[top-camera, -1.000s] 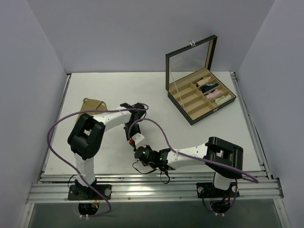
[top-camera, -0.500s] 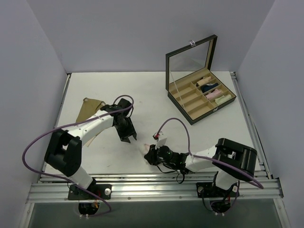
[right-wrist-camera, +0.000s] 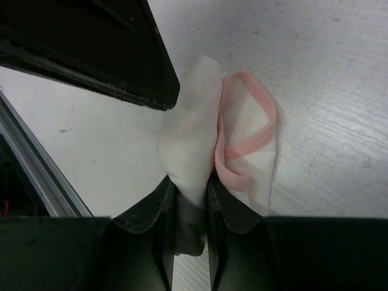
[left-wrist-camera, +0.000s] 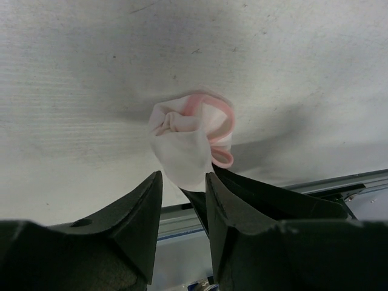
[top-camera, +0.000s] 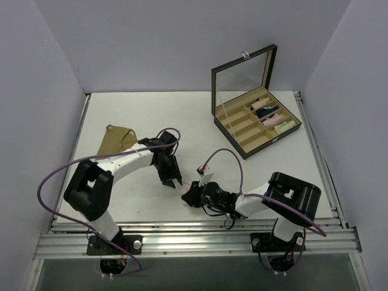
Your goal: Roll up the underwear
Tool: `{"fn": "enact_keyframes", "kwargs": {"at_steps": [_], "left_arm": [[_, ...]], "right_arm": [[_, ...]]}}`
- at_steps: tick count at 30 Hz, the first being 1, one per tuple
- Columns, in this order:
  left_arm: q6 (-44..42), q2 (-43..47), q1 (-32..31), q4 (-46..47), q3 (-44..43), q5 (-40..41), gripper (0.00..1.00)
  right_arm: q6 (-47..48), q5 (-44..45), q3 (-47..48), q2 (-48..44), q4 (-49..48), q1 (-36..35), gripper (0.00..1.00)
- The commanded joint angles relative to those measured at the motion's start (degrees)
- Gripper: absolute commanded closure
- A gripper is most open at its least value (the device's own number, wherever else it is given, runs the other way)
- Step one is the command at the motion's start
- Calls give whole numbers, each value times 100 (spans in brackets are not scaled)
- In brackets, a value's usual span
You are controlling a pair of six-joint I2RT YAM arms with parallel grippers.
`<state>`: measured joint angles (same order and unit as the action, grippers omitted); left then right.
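Underwear (right-wrist-camera: 245, 160), pink-edged, is pinched by right claw (right-wrist-camera: 189, 194); left claw (left-wrist-camera: 182, 179) narrowly parted.

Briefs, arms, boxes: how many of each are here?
Briefs: 6 (white brief, tan brief, four rolled in the box)
Arms: 2 (left arm, right arm)
Box: 1
Total: 9

We are finding the black left gripper (top-camera: 174, 181) and black right gripper (top-camera: 188, 197) crowding the small white pink-edged cloth brief (left-wrist-camera: 182, 144) from two sides; the white tabletop (top-camera: 182, 115) is lying open beyond it.
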<state>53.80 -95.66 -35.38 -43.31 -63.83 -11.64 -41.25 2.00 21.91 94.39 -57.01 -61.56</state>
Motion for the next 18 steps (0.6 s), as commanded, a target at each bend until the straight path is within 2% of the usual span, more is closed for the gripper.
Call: {"fn": "enact_keyframes", "kwargs": {"at_steps": [1,3,8,14,18], "left_arm": [[-54,-137,-75,-474,-111,30,57],[-45,-173,-136,-512,-94,-13,58],[78,-216,-312,59,125,-146,58],[-1,-638,-408,121,231,-32,67],[-19,-858,-540,95,196,144,70]], "right_arm": [[12,-59,-143,369,806,56,89],[21,-94,-108,422,806,56,88],[30,-51,-20,335,1060,56,84],[100,81,155,-7,1780,56,65],[170,151,261,-289,2141,83,59]]}}
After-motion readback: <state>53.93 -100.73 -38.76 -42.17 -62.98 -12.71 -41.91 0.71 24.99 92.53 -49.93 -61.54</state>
